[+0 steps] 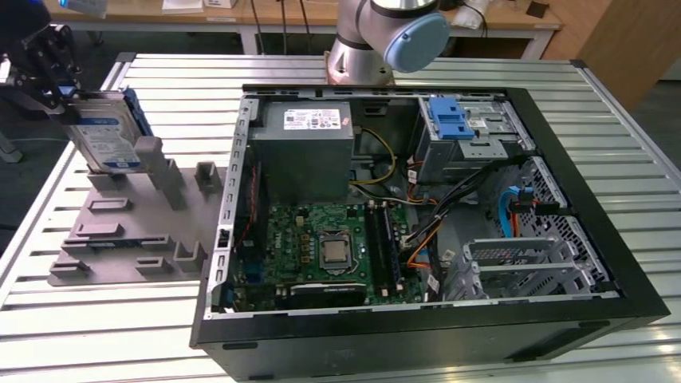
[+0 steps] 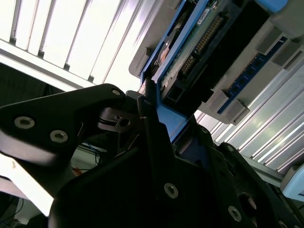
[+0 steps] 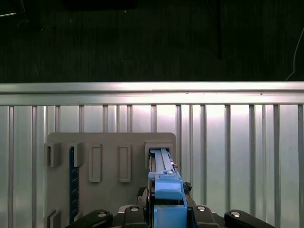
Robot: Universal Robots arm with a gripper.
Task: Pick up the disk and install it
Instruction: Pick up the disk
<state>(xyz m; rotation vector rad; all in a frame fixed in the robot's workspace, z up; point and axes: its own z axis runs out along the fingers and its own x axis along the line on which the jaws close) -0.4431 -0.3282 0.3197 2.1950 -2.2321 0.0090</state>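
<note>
End effector (image 1: 66, 108) pinches the disk (image 1: 107, 144), its white-and-blue label's print unreadable, at grey holder (image 1: 117, 227).

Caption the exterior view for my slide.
The tool grips the disk on edge at the grey holder, on the exterior view's left of the open computer case.

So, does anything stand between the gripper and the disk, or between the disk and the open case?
Nothing between them: the gripper is closed on the disk. Toward the case, the grey holder's upright posts and the case's side wall stand between.
</note>
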